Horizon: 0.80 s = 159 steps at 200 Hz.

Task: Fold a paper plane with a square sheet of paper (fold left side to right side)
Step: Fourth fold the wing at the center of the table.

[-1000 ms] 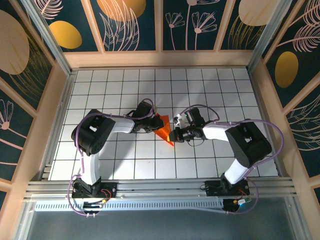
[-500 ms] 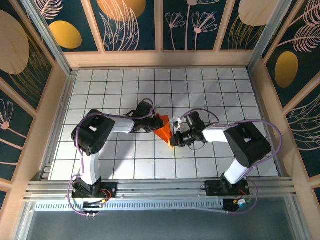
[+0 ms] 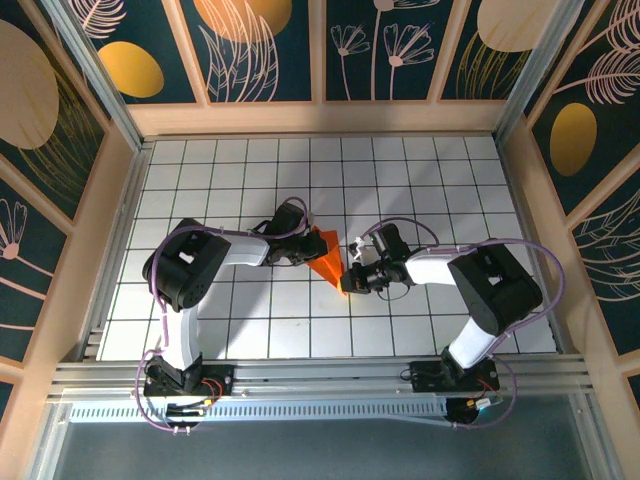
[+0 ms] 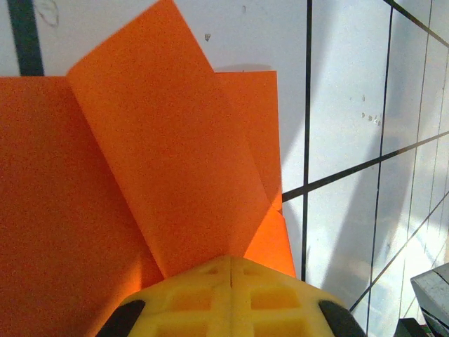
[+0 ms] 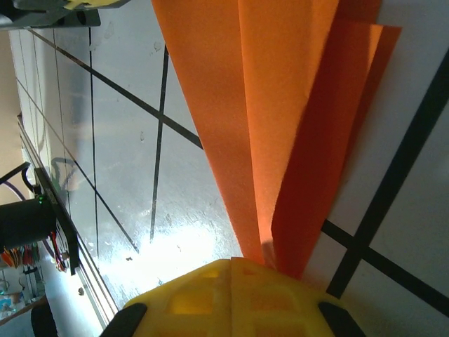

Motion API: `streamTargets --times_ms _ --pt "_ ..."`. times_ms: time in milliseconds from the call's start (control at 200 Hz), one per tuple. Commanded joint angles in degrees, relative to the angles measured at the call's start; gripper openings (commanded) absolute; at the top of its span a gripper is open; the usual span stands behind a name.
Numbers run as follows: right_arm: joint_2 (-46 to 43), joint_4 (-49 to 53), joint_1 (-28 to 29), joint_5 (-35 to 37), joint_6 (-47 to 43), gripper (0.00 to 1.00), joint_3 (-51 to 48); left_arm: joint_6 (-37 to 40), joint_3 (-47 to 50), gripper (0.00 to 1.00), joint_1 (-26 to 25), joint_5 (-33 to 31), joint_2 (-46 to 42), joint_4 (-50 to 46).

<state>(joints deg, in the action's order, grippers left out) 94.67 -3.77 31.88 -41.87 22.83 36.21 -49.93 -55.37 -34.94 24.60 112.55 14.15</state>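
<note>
The orange paper (image 3: 328,258) lies partly folded on the white grid table (image 3: 250,180), a narrow pointed shape with its tip toward the near edge. My left gripper (image 3: 306,250) is shut, and its yellow fingertips (image 4: 210,281) rest on the paper's left side, where a raised flap (image 4: 168,154) stands up from a crease. My right gripper (image 3: 350,276) is shut too. Its fingertips (image 5: 210,288) sit at the paper's narrow near end, where the stacked layers (image 5: 280,126) converge beneath them. Whether either pair pinches a layer or just presses on it is hidden.
Wooden frame walls (image 3: 320,118) ring the table on three sides. An aluminium rail (image 3: 320,375) carrying both arm bases runs along the near edge. Bare grid tiles extend all around the paper.
A second ago my right gripper slid a little toward the near edge along the paper's right side, flattening it narrower. Over the last half second nothing moved. The left gripper stayed put.
</note>
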Motion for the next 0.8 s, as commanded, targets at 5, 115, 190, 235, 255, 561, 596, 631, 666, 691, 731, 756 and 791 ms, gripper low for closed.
streamTargets --times_ms 5,115,190,235,255,561,596,631,666,691,731,756,791 --pt "-0.75 1.96 0.30 0.80 -1.12 0.00 -0.92 0.85 1.85 0.00 -0.20 -4.03 3.02 -5.36" --pt "-0.63 2.10 0.35 0.82 -1.20 0.00 -1.01 0.87 1.85 0.00 -0.13 -4.03 3.00 -5.45" --pt "-0.46 2.22 0.32 0.73 -1.33 0.00 -1.04 0.88 1.85 0.00 -0.18 -4.03 3.00 -5.45" --pt "-0.41 2.43 0.35 0.82 -1.36 0.00 -1.06 0.86 1.86 0.00 -0.16 -4.03 3.03 -5.45" --pt "-0.36 2.45 0.33 0.82 -1.38 0.00 -1.05 0.89 1.87 0.00 -0.19 -4.03 3.02 -5.45" --pt "0.12 2.63 0.36 0.38 -1.30 0.00 -1.82 0.83 1.96 0.00 -0.20 -4.21 3.11 -5.54" --pt "0.07 2.67 0.30 0.25 -1.23 0.00 -1.91 0.88 1.94 0.00 -0.16 -4.21 3.10 -5.54" --pt "0.07 2.56 0.47 0.08 -1.27 0.00 -1.99 0.81 1.94 0.00 -0.17 -4.21 3.11 -5.54" --pt "-0.02 2.63 0.47 -0.12 -1.21 0.00 -2.06 0.89 1.89 0.00 -0.17 -4.21 3.03 -5.54" --pt "-0.03 2.63 0.55 -0.22 -1.21 0.00 -2.10 0.87 1.98 0.00 -0.13 -4.26 3.01 -5.54" --pt "-0.13 2.61 0.68 -0.23 -1.16 0.00 -2.19 0.88 1.97 0.00 -0.17 -4.30 3.01 -5.50" --pt "-0.15 2.58 0.74 -0.28 -1.12 0.00 -2.19 0.86 1.94 0.00 -0.21 -4.30 3.03 -5.52" --pt "-0.02 2.69 0.79 -0.38 -1.13 0.00 -2.19 0.84 1.96 0.00 -0.21 -4.30 3.11 -5.45"
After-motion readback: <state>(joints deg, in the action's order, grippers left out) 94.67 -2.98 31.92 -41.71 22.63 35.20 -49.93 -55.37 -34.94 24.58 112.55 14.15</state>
